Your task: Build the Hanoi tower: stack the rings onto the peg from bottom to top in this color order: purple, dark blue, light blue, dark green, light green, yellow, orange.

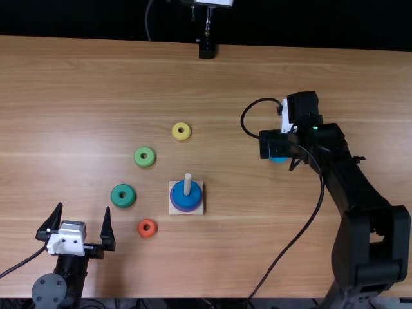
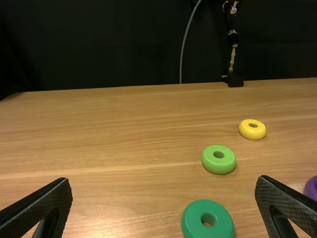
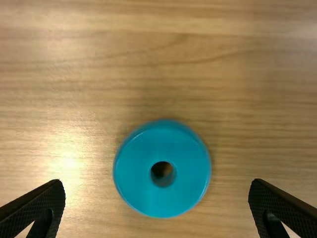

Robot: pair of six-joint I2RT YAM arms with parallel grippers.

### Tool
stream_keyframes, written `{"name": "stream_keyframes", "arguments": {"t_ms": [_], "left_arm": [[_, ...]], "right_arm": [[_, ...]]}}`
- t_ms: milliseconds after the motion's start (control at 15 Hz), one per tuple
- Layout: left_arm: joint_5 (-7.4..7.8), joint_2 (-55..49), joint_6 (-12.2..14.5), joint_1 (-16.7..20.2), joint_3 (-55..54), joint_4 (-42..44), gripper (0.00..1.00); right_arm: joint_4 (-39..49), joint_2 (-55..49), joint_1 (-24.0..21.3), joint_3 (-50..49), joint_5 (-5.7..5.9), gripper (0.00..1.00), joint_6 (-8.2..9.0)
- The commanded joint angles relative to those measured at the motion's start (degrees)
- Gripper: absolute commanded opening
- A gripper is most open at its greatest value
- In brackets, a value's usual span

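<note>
The peg (image 1: 187,183) stands on its square base, with the dark blue ring (image 1: 185,195) lying over the purple ring (image 1: 183,208). My right gripper (image 1: 277,148) is above the light blue ring (image 1: 279,159), largely covering it. In the right wrist view the light blue ring (image 3: 162,191) lies between the open fingers of my right gripper (image 3: 157,206), touching neither. My left gripper (image 1: 81,225) stands open at the near left; the left wrist view has the left gripper (image 2: 163,206) open too, near the dark green ring (image 2: 207,221). Light green ring (image 1: 145,156) and yellow ring (image 1: 181,131) lie flat.
Left of the peg base (image 1: 187,213) are the dark green ring (image 1: 123,196) and, nearer the front, the orange ring (image 1: 147,227). A black cable (image 1: 289,246) runs from the right arm to the table's near edge. A black stand foot (image 1: 206,51) is at the far edge.
</note>
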Motion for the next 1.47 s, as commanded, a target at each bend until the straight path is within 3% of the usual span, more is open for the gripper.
{"name": "stream_keyframes", "arguments": {"t_ms": [0,867,933,1000,1067,1133,1200,1400], "left_arm": [[1.00,-0.7,0.2,0.2,-1.0,-1.3,1.00],[1.00,-0.7,0.2,0.2,-1.0,-1.3,1.00],[1.00,-0.7,0.2,0.2,-1.0,-1.3,1.00],[1.00,-0.7,0.2,0.2,-1.0,-1.3,1.00],[1.00,-0.7,0.2,0.2,-1.0,-1.3,1.00],[1.00,-0.7,0.2,0.2,-1.0,-1.3,1.00],[1.00,-0.7,0.2,0.2,-1.0,-1.3,1.00],[1.00,-0.7,0.2,0.2,-1.0,-1.3,1.00]], "right_arm": [[0.2,1.1,-0.4,0.8,-0.22,1.00,0.28],[-1.5,6.5,-0.4,3.8,-0.22,1.00,0.38],[-1.6,6.5,-0.4,3.7,-0.22,0.91,0.59],[-1.4,6.5,-0.4,3.7,-0.22,0.46,0.70],[-1.3,6.5,-0.4,3.6,-0.22,0.20,0.70],[-1.4,6.5,-0.4,3.4,-0.22,0.07,0.70],[-1.4,6.5,-0.4,3.3,-0.32,0.00,0.81],[-1.3,6.5,-0.4,3.3,-0.32,0.00,1.02]]}}
